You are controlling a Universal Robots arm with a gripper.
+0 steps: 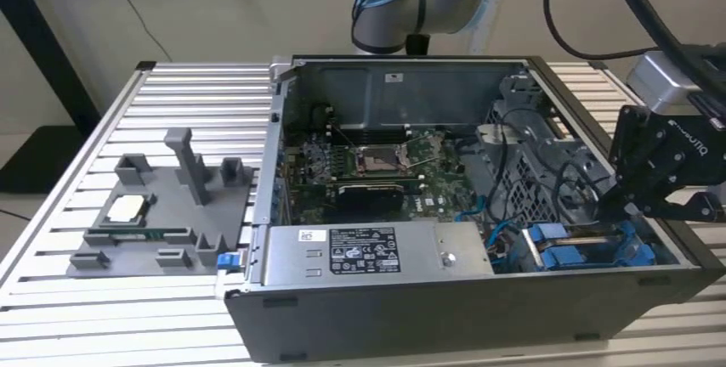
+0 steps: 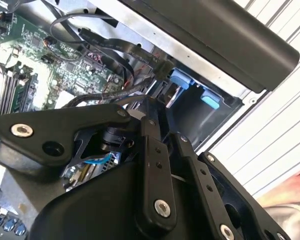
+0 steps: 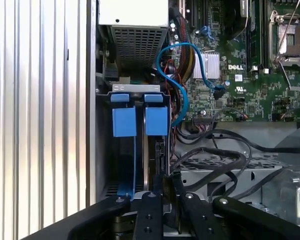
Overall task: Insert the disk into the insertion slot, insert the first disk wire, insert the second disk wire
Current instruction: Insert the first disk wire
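Pincer (image 3: 166, 186) hangs over the insertion slot (image 3: 104, 150), grip I cannot tell. The disk (image 3: 156, 121) sits in it; black cables (image 3: 210, 160) crowd alongside. White label (image 1: 363, 250) on the power supply (image 1: 454, 252).

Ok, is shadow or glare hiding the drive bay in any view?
First wrist view: the bay sinks into shadow below its blue tabs. Second wrist view: the table slats glare bright, and the dark hand blocks part of the bay. Exterior view: even light, no strong glare.
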